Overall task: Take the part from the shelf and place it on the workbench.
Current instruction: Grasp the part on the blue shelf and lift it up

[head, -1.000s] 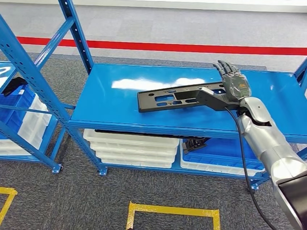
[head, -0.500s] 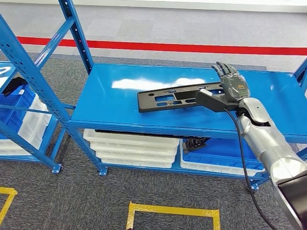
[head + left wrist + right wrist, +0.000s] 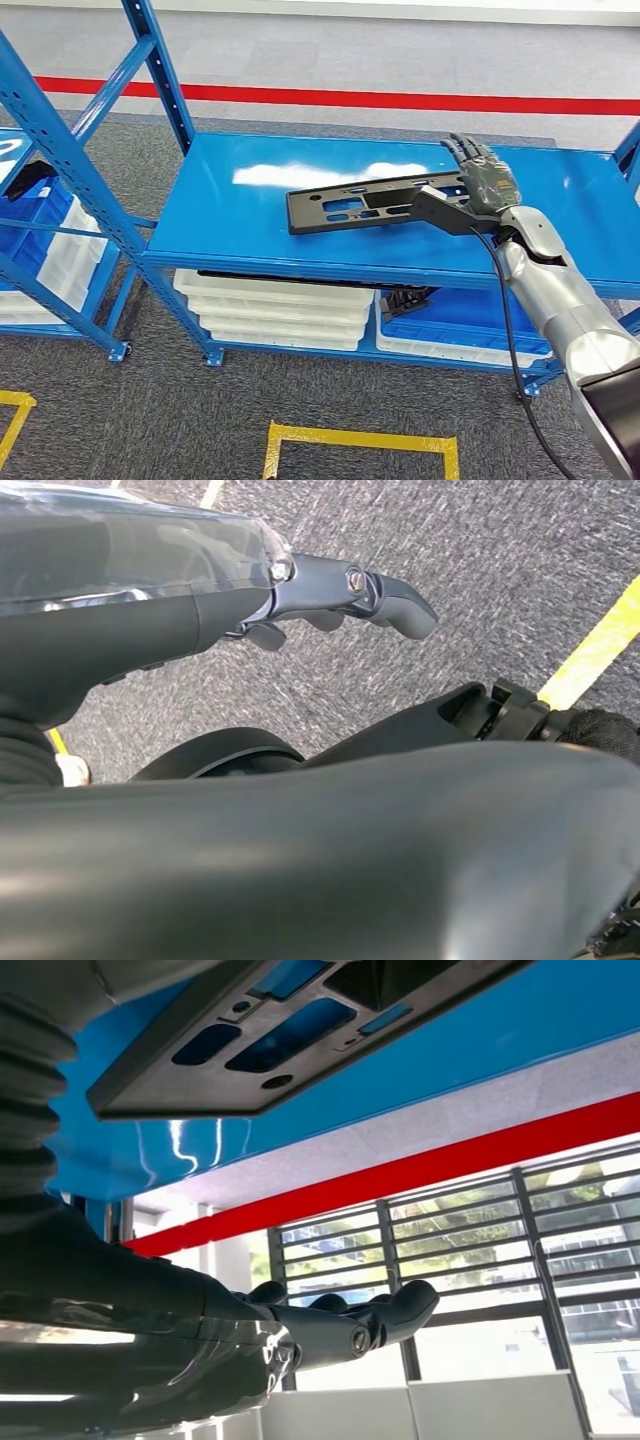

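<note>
A long flat black part [image 3: 355, 205] with cut-out slots lies on the top deck of the blue shelf [image 3: 226, 215], running left to right. My right hand [image 3: 487, 180] is over the part's right end, its fingers stretched out and its wrist camera's mount pointing along the part. In the right wrist view the part [image 3: 249, 1050] lies on the blue deck, apart from the straight fingers of the right hand [image 3: 302, 1330], which hold nothing. My left hand [image 3: 332, 590] hangs over grey carpet, fingers extended and empty.
White trays [image 3: 279, 305] and a blue bin [image 3: 453, 325] sit on the lower level under the part. A slanted blue upright [image 3: 158, 70] stands at the deck's back left. Another rack with blue bins [image 3: 38, 225] is on the left. Yellow floor tape [image 3: 362, 440] marks the carpet.
My right hand has sunk a little and tipped forward over the part's right end. The part has not moved.
</note>
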